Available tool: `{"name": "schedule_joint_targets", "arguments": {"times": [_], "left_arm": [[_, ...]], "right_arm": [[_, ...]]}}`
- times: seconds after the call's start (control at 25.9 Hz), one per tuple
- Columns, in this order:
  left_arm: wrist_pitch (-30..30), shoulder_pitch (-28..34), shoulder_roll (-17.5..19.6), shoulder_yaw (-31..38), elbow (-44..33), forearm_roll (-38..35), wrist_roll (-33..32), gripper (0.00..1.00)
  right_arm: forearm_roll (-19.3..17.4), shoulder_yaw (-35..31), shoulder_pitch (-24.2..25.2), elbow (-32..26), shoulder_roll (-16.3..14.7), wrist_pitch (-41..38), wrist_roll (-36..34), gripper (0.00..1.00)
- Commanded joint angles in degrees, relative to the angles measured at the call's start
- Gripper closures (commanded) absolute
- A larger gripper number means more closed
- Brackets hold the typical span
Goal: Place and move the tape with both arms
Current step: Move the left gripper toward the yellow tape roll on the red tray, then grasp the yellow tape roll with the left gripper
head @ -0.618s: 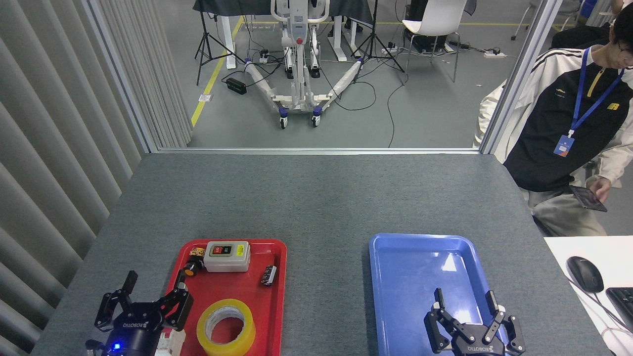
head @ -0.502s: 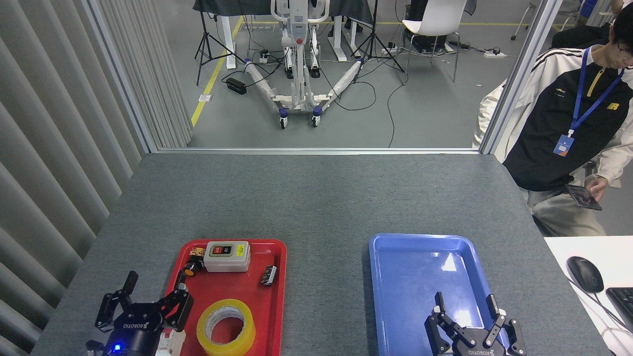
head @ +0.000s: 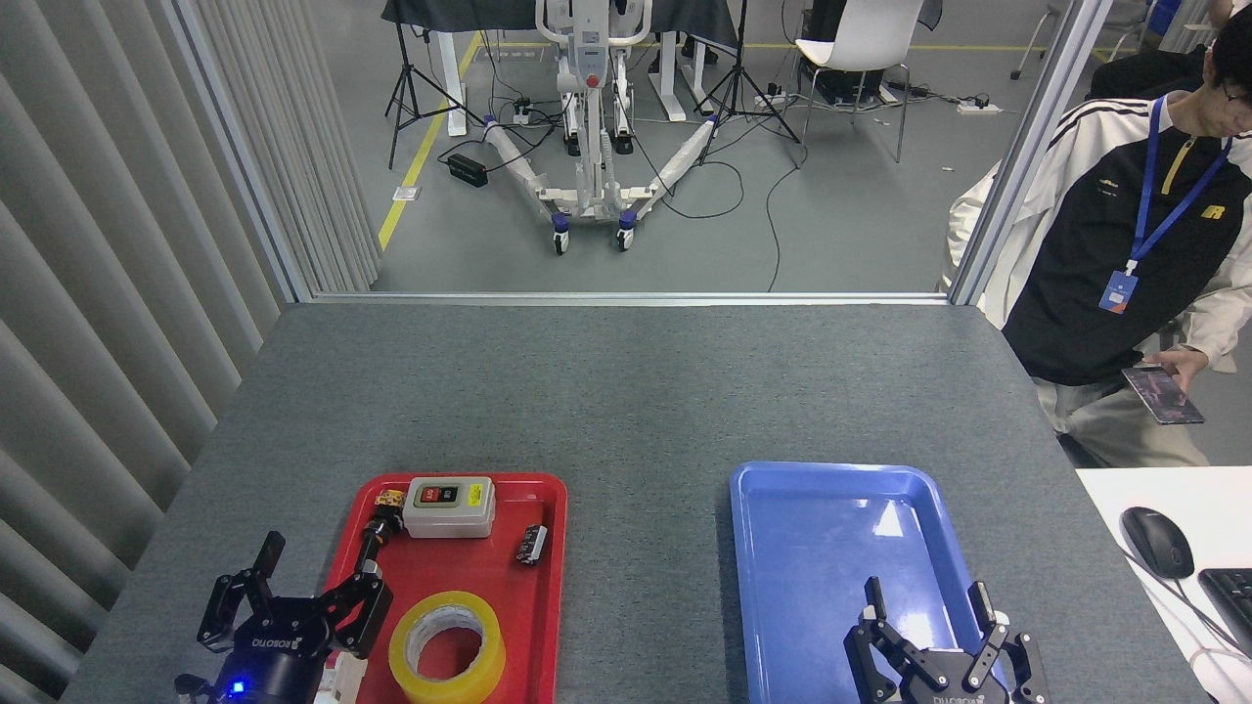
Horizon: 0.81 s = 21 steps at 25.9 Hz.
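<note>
The tape [head: 447, 647], a wide yellow roll with a whitish core, lies flat at the near end of the red tray [head: 548, 606]. My left gripper [head: 298, 592] hovers just left of the roll over the tray's left rim, fingers spread open and empty, blue light showing at its base. At the bottom right, over the near end of the blue tray [head: 812, 548], my right gripper [head: 924, 611] is open with nothing between its fingers.
The red tray also holds a grey switch box [head: 449, 506], a small black part [head: 531, 544] and an orange-tipped part [head: 381, 523]. A person [head: 1125, 254] holding a phone stands at the table's right edge. A mouse [head: 1156, 542] sits on a white desk.
My left gripper has shifted slightly right towards the tape. My right gripper has sunk a little lower in view. The person moved the phone.
</note>
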Motion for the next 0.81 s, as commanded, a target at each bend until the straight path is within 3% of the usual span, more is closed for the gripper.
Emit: {"name": "schedule_joint_targets", "arguments": {"times": [0.0, 0.23, 0.39, 0.5, 0.66, 0.77], "left_arm": [[-0.32, -0.39, 0.27, -2.43, -1.82, -0.05, -6.10, 0.00], [-0.67, -5.84, 2.55, -4.54, -4.10, 1.10, -37.03, 0.00], [-0.85, -11.37, 6.95, -10.26, -2.69, 5.76, -54.17, 0.00], [-1.81, -13.40, 7.65, -11.66, -2.52, 6.46, -58.74, 0.00], [-2.52, -15.94, 11.87, -11.92, -1.20, 6.55, -66.74, 0.00], [-2.95, -16.21, 11.87, -13.24, -1.02, 6.63, -70.52, 0.00]], "right_arm": [[0.00, -0.34, 0.41, -0.14, -0.25, -0.06, 0.05, 0.00], [0.00, -0.07, 0.41, -0.05, -0.34, -0.06, 0.05, 0.00], [0.00, 0.10, 0.32, 0.04, -0.96, -0.15, 0.05, 0.00], [0.09, 0.10, 0.32, 0.04, -1.13, -1.20, 0.05, 0.00], [0.09, 0.10, 0.41, 0.04, -1.75, -1.73, 0.04, 0.00], [0.09, 0.10, 0.85, 0.04, -1.75, -2.26, -0.04, 0.00]]}}
